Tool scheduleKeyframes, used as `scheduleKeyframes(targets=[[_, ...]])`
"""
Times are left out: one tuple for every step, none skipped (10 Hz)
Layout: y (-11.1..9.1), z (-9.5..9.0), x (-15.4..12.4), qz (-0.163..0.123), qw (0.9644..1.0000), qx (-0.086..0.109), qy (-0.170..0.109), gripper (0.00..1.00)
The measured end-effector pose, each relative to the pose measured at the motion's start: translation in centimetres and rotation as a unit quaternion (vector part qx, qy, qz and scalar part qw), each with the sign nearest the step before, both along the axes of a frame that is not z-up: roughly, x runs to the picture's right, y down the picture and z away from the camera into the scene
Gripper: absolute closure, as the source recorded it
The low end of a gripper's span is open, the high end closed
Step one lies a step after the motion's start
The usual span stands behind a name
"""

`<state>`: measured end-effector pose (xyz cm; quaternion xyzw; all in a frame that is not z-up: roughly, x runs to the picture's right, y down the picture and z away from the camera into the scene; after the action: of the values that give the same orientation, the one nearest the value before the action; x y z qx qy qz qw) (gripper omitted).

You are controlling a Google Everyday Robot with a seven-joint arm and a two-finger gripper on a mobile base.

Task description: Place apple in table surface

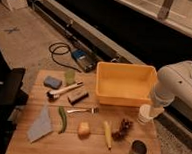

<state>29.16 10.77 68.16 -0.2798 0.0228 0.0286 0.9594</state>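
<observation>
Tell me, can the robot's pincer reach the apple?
Probably yes. The pincer hangs by the right edge of the table; the apple sits uncovered, with only low corn and grapes between them.
</observation>
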Motion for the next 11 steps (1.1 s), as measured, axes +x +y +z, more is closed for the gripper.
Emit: scheduleKeyframes(targets=[[0.1, 0.0, 0.0, -0.003, 1.0000, 0.000, 0.003, 0.35], [0.2, -0.1, -0.1, -0.009, 0.9999, 0.002, 0.006, 0.35], [0.6, 0.2, -0.6, -0.027, 0.9996, -0.003, 0.001, 0.35], [1.0, 0.5, -1.4, -0.044, 0.9990, -0.008, -0.005, 0.35], [1.8, 0.9, -3.4, -0.077, 0.9967, -0.020, -0.018, 0.35], [2.3, 1.3, -5.3, -0.101, 0.9941, -0.028, -0.029, 0.35], [2.8, 1.6, -7.6, -0.120, 0.9912, -0.035, -0.042, 0.35], [3.4, 2.0, -10.2, -0.143, 0.9871, -0.043, -0.056, 0.35], [4.4, 2.2, -13.1, -0.169, 0.9814, -0.053, -0.073, 0.35], [5.1, 2.4, -15.0, -0.183, 0.9780, -0.058, -0.083, 0.35], [6.0, 2.5, -17.4, -0.199, 0.9731, -0.065, -0.097, 0.35]])
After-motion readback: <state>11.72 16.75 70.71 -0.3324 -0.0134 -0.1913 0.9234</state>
